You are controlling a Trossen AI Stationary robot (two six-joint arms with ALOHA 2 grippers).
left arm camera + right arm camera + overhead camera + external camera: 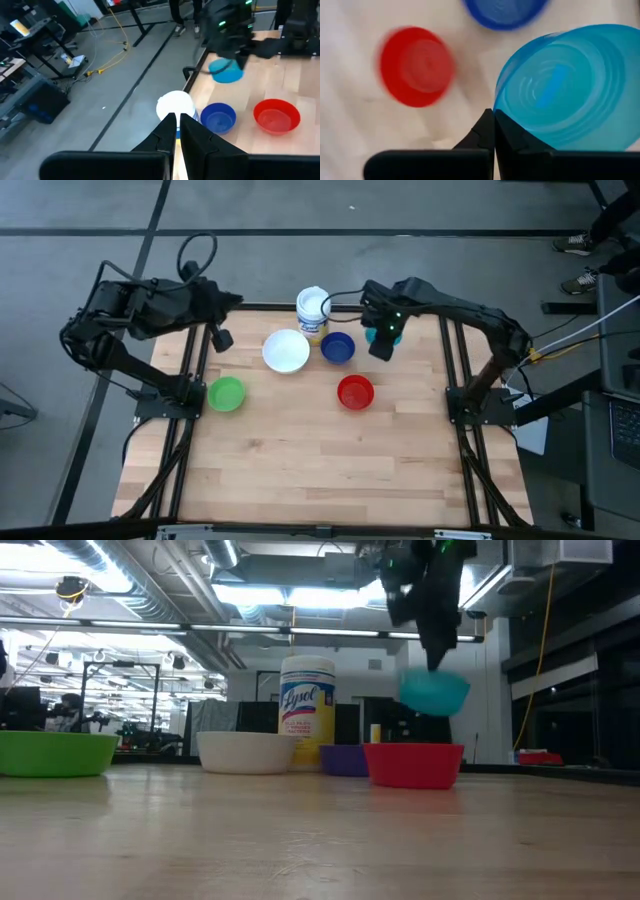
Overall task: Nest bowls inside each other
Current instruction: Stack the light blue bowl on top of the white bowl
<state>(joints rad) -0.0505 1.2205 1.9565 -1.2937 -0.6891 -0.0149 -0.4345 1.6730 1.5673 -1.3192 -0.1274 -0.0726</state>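
Note:
The teal bowl hangs in the air above the table's far right part, with my right gripper shut on it. It is above and behind the red bowl in the low view. The dark blue bowl, white bowl and green bowl each stand apart on their bases on the wooden table. My left gripper hovers over the table's far left part, shut and holding nothing, pointing toward the white bowl and the tub. My right gripper pinches the teal bowl's rim between its two fingers, coming from above and pointing down. The bowl hangs tilted below the fingers, lifted clear of the table and of the other bowls.
A white-lidded tub with a yellow label stands at the far edge, right behind the white and blue bowls. The near half of the table shows bare wood. People's feet show on the floor beyond the far right corner.

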